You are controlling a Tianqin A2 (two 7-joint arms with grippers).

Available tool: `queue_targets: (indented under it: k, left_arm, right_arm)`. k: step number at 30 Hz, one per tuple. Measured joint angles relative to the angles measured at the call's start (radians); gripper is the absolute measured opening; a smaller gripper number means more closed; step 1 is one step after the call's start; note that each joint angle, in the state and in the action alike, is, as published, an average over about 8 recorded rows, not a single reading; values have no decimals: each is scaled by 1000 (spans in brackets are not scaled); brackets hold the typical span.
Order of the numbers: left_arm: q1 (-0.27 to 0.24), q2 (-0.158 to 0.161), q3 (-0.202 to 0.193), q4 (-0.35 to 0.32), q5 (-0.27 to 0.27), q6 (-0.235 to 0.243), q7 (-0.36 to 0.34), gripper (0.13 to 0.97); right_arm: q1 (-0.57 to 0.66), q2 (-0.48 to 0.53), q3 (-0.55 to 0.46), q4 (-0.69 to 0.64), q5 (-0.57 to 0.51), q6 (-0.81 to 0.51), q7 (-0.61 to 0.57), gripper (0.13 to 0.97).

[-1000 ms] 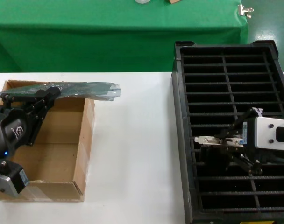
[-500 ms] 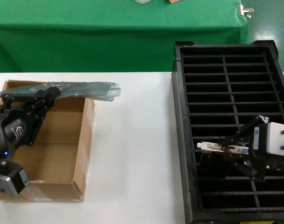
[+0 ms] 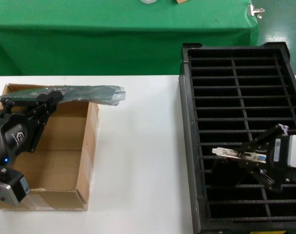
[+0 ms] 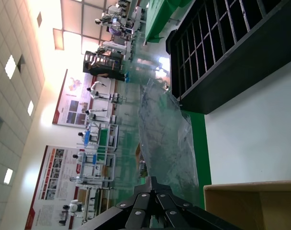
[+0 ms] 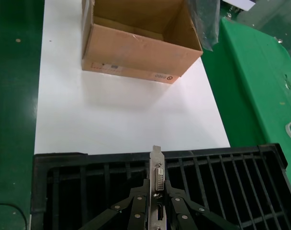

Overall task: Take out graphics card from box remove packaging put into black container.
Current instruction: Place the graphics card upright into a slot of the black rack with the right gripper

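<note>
My right gripper (image 3: 249, 157) is shut on the graphics card's silver end bracket (image 3: 231, 154) and holds it over the near left slots of the black container (image 3: 187, 126). In the right wrist view the bracket (image 5: 158, 173) stands between the closed fingers above the container's slots (image 5: 88, 191). My left gripper (image 3: 54, 95) is shut on the crinkly grey packaging (image 3: 92, 92), which lies along the far edge of the open brown box (image 3: 87, 161). The left wrist view shows the bag (image 4: 164, 139) running out from the closed fingertips. The card's green board is hidden.
A green-draped table (image 3: 119, 34) stands behind the white tabletop (image 3: 138, 170). The box (image 5: 136, 48) shows empty inside in the right wrist view. The container's far slots hold nothing visible.
My right gripper has carried the card toward the near right and lower over the container. The left arm and the bag have not moved.
</note>
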Motion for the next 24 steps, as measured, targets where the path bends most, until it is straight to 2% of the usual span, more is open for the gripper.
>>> queue_targets:
  k: [12,24]
  left_arm:
    - [0,0,0,0,0,0,0,139]
    - [0,0,0,0,0,0,0,139]
  right_arm:
    - [-41,22,22,-30,14,44,-33,186]
    - [-39,-6,14,-55,-1,96,-88,183]
